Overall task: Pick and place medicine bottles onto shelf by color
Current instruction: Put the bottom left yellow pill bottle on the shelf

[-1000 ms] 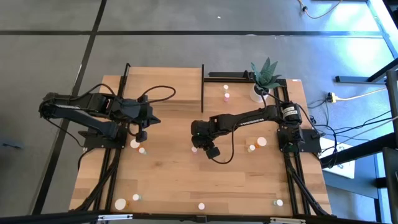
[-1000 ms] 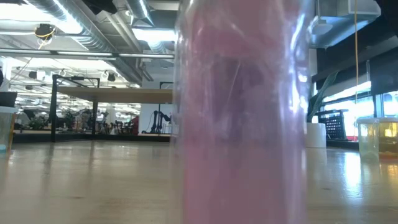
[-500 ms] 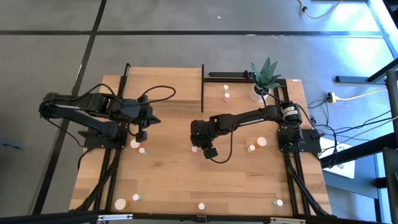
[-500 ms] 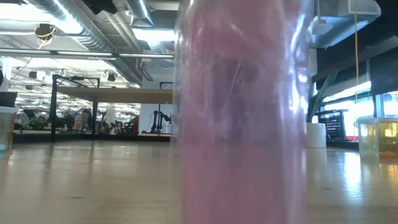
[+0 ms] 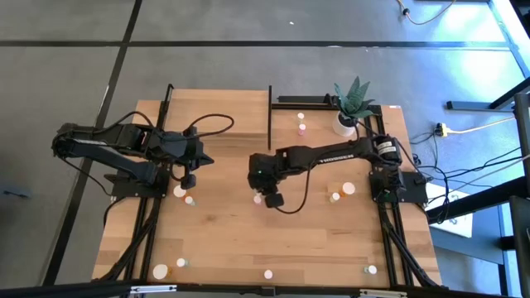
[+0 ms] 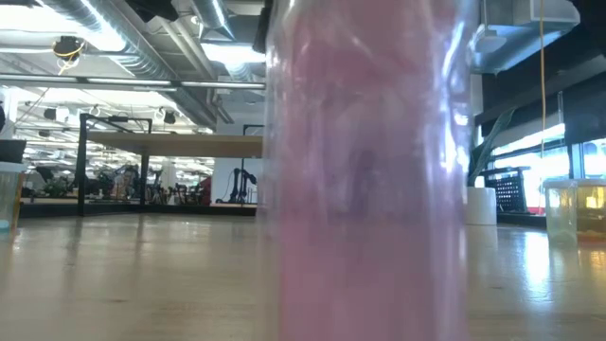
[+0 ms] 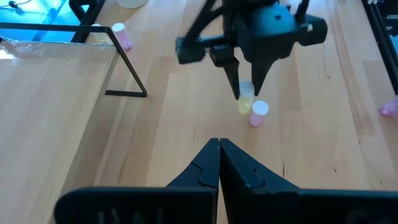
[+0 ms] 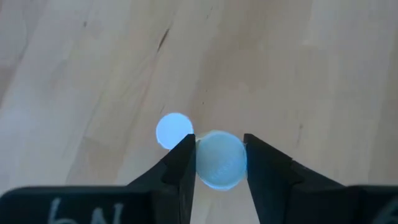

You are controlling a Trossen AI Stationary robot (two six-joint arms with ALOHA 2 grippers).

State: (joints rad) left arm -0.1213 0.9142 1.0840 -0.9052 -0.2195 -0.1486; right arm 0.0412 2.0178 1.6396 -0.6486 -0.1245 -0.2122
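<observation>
My right gripper (image 7: 247, 93) is at the table's middle, shut on a yellowish medicine bottle (image 7: 245, 101) with a white cap. A pink bottle (image 7: 257, 112) stands on the table right beside it. In the right wrist view the held cap (image 8: 219, 158) looks larger than the pink bottle's cap (image 8: 174, 130). My left gripper (image 7: 219, 149) waits shut at the table's left, holding nothing. The shelf (image 5: 219, 116) stands at the far left. Another pink bottle (image 6: 365, 189) fills the low view. My right gripper pinches the yellowish bottle at its top, by the white cap (image 8: 219, 158), between its two fingers (image 8: 181, 163). The fingers come from above, slanting down. The bottle hangs upright below them, just clear of the table.
More bottles lie scattered: two (image 5: 301, 128) by the far edge, two (image 5: 349, 189) at the right, two (image 5: 180, 192) under my left arm, several (image 5: 268, 274) along the near edge. A potted plant (image 5: 345, 122) stands far right. The shelf's black posts (image 5: 270, 116) rise beside the right arm.
My right gripper has risen and shifted a little toward the table's left edge, rolling slightly about its own line.
</observation>
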